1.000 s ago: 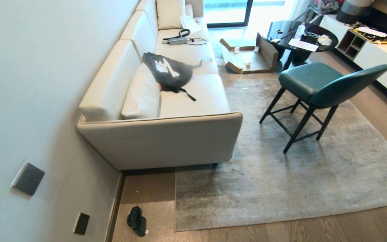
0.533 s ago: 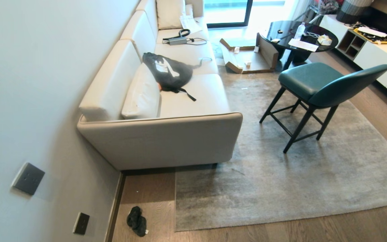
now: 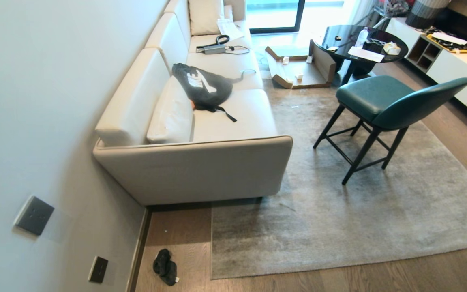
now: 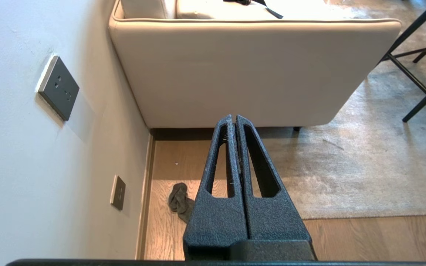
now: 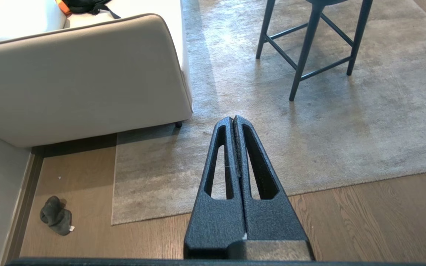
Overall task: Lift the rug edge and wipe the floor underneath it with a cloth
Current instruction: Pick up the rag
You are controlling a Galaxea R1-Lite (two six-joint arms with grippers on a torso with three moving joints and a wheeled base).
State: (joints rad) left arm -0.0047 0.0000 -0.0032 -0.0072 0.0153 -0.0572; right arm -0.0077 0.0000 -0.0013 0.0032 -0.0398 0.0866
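Both pincers empty, pressed together; cloth (image 3: 165, 267) on floor (image 3: 185, 239), well apart.

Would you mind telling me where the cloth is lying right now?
In the head view the cloth lies on the bare floor at lower left, beside the wall's baseboard, just off the rug and in front of the sofa.

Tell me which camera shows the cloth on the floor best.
The right wrist view: the cloth lies whole on the floor by the wall, white tag showing. The head view shows it whole too, near the picture's lower edge. In the left wrist view the shut left tool hides part of it.
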